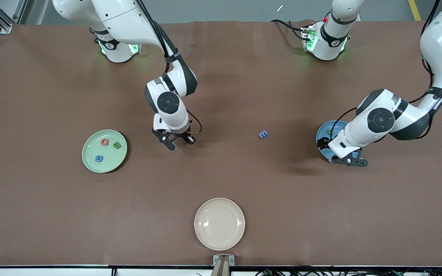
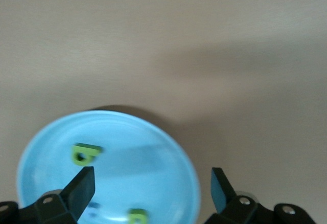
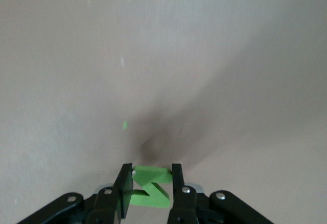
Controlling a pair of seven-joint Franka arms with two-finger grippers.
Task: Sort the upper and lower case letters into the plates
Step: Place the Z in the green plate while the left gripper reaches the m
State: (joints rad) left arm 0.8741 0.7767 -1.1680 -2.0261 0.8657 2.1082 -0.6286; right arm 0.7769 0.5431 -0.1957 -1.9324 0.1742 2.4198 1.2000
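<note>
Centre of frame: open table [image 1: 244,172], broken only by the blue m [image 1: 263,134]. Cream plate [image 1: 219,223] occupies lower centre. Green plate [image 1: 104,151] at mid-left, blue plate [image 1: 326,134] under the left gripper [image 1: 349,161] at mid-right.

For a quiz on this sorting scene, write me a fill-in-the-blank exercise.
1. The right gripper has its fingers shut on a ___ letter.
2. The left gripper hangs open over the ___ plate.
3. The pale green plate holds ___ letters.
4. The cream-white plate holds ___ letters.

Missing: green; blue; three; no
</note>
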